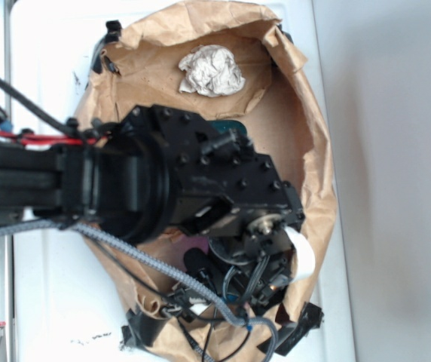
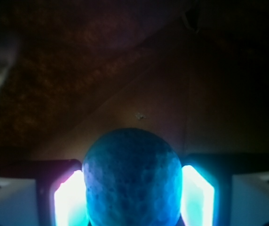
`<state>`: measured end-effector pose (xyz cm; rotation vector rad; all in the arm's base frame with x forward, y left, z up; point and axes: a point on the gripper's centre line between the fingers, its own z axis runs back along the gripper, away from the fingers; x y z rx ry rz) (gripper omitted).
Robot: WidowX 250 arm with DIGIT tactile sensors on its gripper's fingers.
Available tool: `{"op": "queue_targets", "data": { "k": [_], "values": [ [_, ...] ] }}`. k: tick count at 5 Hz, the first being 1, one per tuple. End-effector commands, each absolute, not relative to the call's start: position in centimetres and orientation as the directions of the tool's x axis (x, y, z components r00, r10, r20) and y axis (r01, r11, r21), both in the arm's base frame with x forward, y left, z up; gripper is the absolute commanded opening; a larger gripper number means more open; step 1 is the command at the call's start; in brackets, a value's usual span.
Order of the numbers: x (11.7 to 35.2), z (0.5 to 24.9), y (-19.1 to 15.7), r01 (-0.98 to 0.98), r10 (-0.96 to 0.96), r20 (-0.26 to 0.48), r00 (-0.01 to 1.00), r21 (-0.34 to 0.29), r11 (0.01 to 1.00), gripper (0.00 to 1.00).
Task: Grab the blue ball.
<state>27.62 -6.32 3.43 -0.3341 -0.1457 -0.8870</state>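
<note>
While the wrist view is dim, the blue ball (image 2: 132, 176) fills its 6 o'clock area, wedged between both glowing finger pads (image 2: 68, 200), so the gripper (image 2: 132, 197) looks clamped on it. Outside, the arm hides it inside a brown paper bag (image 1: 317, 162); a crumpled white paper wad (image 1: 211, 71) lies at 12 o'clock

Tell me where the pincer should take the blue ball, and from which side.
Across its widest middle, coming straight down from above. The blue ball is round, so no side is better; only the widest girth keeps it from slipping. The wrist view shows it between the two fingers of the pincer, one close on each flank. The paper bag's raised walls block any sideways approach.
</note>
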Motion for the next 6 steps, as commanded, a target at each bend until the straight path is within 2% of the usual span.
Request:
{"op": "queue_targets", "data": {
  "k": [1, 3, 4, 5, 6],
  "values": [
    [28.0, 5.8, -5.5, 0.782, -0.725, 0.303, 0.618, -0.142, 0.607, 0.0],
    [28.7, 13.2, -2.2, 0.655, -0.603, 0.38, 0.701, -0.01, 0.755, 0.0],
    [28.5, 16.1, -1.2, 0.615, -0.571, 0.375, 0.73, 0.002, 0.788, 0.0],
    [27.7, 18.3, -0.4, 0.553, -0.529, 0.3, 0.794, 0.004, 0.833, 0.0],
    [26.8, 20.1, 1.1, 0.526, -0.503, 0.237, 0.831, -0.04, 0.85, 0.0]
  ]
}}
